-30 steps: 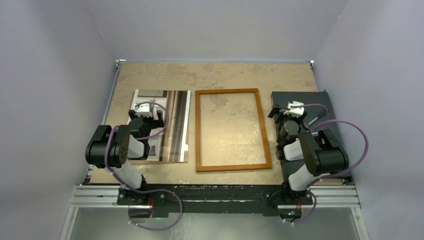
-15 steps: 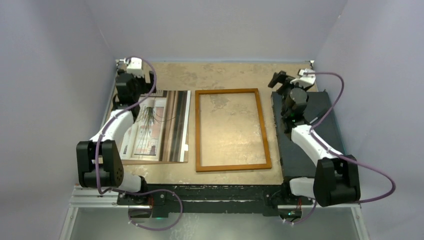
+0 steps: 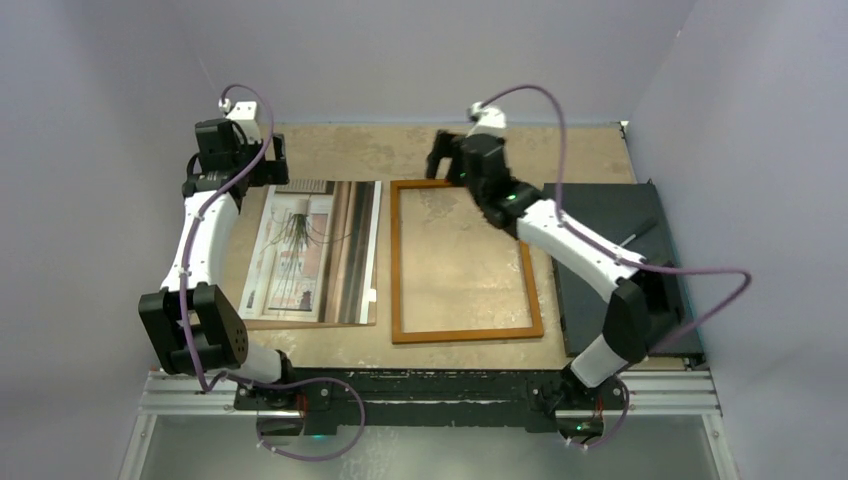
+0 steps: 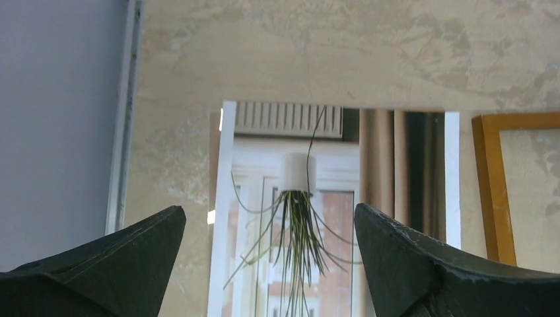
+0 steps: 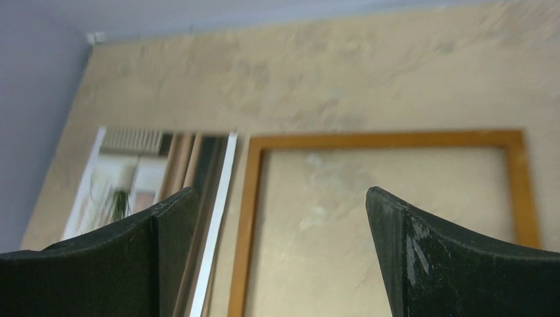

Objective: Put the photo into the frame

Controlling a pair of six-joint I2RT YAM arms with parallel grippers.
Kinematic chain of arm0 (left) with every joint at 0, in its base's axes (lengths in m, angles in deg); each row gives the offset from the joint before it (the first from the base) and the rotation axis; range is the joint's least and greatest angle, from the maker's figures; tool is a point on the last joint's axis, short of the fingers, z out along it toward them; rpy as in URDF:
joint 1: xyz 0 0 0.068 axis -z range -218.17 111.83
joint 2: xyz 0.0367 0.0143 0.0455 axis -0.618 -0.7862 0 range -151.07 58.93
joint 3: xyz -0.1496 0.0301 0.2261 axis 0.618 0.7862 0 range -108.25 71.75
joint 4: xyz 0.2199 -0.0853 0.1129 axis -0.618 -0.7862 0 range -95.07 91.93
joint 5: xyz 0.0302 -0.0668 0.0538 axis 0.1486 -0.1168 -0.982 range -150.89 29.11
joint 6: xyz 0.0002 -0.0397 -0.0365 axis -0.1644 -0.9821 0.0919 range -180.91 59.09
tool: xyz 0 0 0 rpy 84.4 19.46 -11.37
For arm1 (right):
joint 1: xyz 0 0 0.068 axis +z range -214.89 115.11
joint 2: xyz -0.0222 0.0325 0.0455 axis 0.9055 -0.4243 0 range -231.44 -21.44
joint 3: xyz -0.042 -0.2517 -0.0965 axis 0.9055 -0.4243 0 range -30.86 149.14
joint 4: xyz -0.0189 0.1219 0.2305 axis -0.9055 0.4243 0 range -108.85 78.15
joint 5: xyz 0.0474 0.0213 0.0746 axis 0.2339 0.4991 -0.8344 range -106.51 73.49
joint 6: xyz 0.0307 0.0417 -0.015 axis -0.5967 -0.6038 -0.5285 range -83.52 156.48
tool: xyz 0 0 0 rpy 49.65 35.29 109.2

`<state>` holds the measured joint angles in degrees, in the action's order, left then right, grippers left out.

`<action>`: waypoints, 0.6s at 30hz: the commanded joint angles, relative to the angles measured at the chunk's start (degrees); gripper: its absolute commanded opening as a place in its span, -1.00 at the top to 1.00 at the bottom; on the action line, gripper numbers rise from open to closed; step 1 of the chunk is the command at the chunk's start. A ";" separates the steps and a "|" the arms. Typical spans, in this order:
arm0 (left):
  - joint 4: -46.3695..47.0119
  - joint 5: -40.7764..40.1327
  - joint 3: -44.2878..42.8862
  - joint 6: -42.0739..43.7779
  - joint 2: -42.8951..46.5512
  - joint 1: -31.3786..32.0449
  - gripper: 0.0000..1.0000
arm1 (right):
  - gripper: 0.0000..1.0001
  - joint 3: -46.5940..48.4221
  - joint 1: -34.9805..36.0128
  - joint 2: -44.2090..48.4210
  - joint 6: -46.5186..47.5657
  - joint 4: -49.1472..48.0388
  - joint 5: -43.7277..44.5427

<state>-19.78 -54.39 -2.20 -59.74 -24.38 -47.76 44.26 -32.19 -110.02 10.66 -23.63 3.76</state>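
Left hand (image 4: pixel 269 211) and right hand (image 5: pixel 280 191) gape wide, empty, with the photo (image 3: pixel 310 250) lying just beside the frame (image 3: pixel 395 262).

Both arms stretched forward, left tool (image 4: pixel 269 218) and right tool (image 5: pixel 280 198) spread wide

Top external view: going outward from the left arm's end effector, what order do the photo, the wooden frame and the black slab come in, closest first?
1. The photo, left side of the table, right by the left end effector.
2. The frame, in the middle.
3. The black slab, far right.
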 commanded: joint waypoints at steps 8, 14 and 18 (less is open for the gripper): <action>-15.60 0.31 -3.66 2.27 -1.62 -1.90 -0.90 | -0.97 12.71 23.18 -20.52 -9.73 19.70 13.81; -17.95 -0.34 -2.74 3.90 0.00 -2.04 -0.87 | -0.80 20.83 27.50 -31.30 -15.33 27.61 15.73; -19.83 0.12 -2.75 4.91 0.65 -2.02 -0.83 | -0.70 20.28 28.20 -32.91 -16.86 27.84 17.35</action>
<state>-37.18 -54.17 -3.36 -56.75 -26.37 -49.35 62.55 -3.75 -143.77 -2.11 0.22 16.53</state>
